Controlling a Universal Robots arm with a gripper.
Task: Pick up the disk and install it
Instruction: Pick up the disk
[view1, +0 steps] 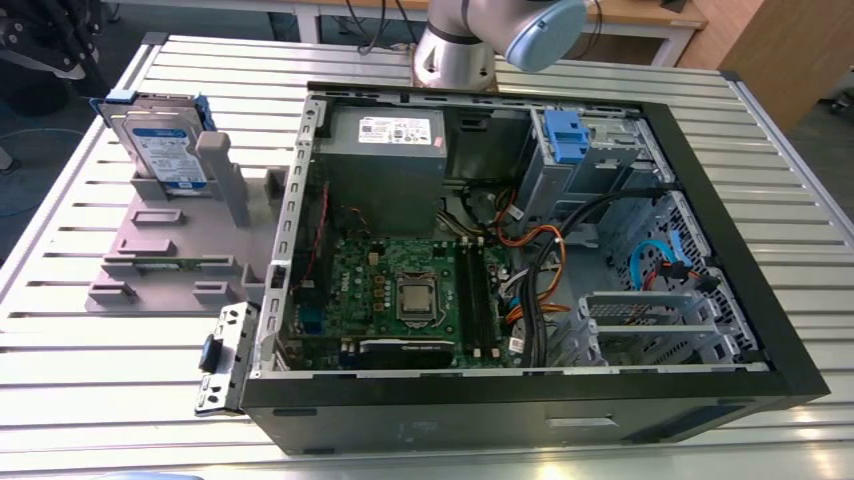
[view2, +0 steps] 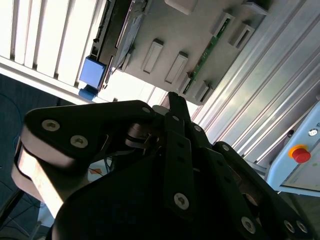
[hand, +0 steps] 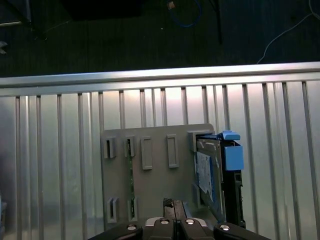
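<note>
The disk stands upright on its edge in a slot of the grey holder, at the exterior view's left beside the open computer case. It is silver, with a white and blue label and a blue bracket. The first wrist view looks down on the disk at one end of the holder. My gripper hangs well above the holder, apart from the disk, shut and holding nothing. In the second wrist view the gripper points toward the holder, with the disk off to one side.
Inside the case a blue clip sits in the drive bay at the back, next to a grey power supply; cables and a motherboard lie below. The slatted metal table carries everything. A red button sits beyond the table.
</note>
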